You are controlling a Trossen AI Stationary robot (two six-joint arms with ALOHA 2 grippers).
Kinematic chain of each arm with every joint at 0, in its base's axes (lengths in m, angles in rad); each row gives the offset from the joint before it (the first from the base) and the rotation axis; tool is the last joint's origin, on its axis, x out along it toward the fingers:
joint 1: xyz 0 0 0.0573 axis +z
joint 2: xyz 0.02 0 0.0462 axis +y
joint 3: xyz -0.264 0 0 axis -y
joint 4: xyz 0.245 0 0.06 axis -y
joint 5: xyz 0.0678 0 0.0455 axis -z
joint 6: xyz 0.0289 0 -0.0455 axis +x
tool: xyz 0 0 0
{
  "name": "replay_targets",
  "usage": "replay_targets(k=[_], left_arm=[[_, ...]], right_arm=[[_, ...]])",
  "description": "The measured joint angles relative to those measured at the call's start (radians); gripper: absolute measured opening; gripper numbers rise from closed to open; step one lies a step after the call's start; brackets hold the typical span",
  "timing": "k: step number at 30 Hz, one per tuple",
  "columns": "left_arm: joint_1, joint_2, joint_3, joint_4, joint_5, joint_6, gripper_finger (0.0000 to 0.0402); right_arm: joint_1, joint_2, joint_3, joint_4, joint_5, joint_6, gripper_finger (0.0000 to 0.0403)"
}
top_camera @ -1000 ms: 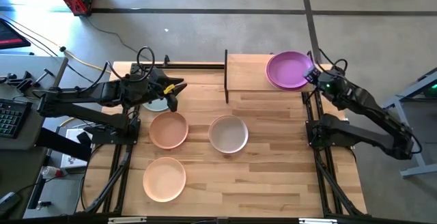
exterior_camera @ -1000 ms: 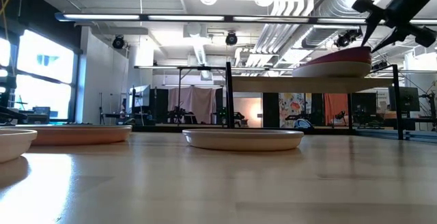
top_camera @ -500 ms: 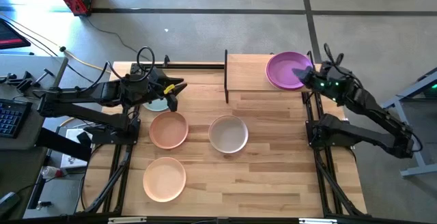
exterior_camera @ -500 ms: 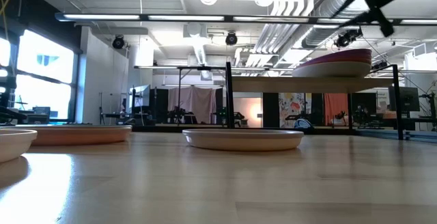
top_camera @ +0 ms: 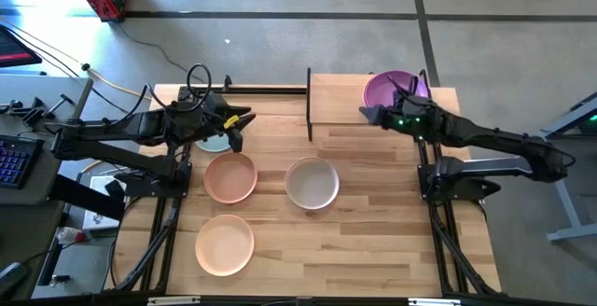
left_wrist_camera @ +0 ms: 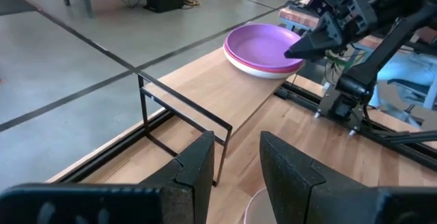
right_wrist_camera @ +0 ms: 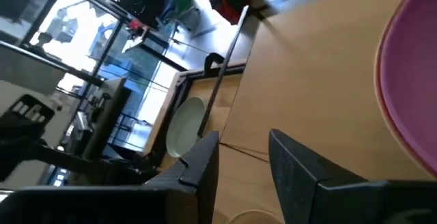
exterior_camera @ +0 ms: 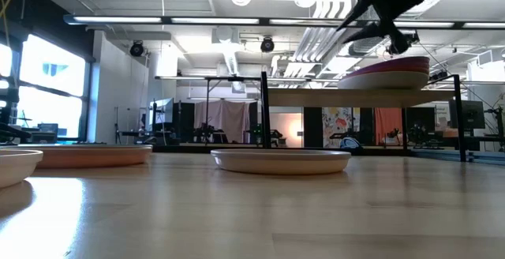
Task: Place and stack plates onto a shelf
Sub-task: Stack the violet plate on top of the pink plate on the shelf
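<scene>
Three plates (top_camera: 395,90) stacked at the shelf's (top_camera: 338,101) right end, purple on top.

I've got the right gripper (top_camera: 371,115) open and empty over the shelf's front edge, just beside the stack. Left gripper (top_camera: 239,124) waits open over a pale plate (top_camera: 213,143). Three more plates (top_camera: 311,183) sit on the table (top_camera: 373,241), well apart, with bare wood to their right.

Matte purple plate (top_camera: 386,89) on smooth light-wood shelf (top_camera: 337,100), black metal posts
</scene>
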Motion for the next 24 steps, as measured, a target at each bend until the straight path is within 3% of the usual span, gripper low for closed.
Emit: replay_targets(k=[5,8,15,21,24], left_arm=[[0.0,0.0,0.0,0.0,0.0,-0.009,0.0108],[0.0,0.0,0.0,0.0,0.0,-0.008,0.0108],[0.0,0.0,0.0,-0.001,0.0,-0.008,0.0108],[0.0,0.0,0.0,-0.003,0.0,-0.008,0.0108],[0.0,0.0,0.0,-0.004,0.0,-0.008,0.0108]], right_arm=[[0.03,0.053,0.11,-0.053,0.066,-0.133,0.0109],[0.029,0.109,0.225,-0.172,0.107,-0.199,0.0109],[0.006,0.29,0.543,-0.699,0.187,-0.205,0.0109],[-0.013,0.394,0.792,-1.207,0.324,-0.08,0.0109],[-0.035,0.41,0.849,-1.321,0.354,-0.048,0.011]])
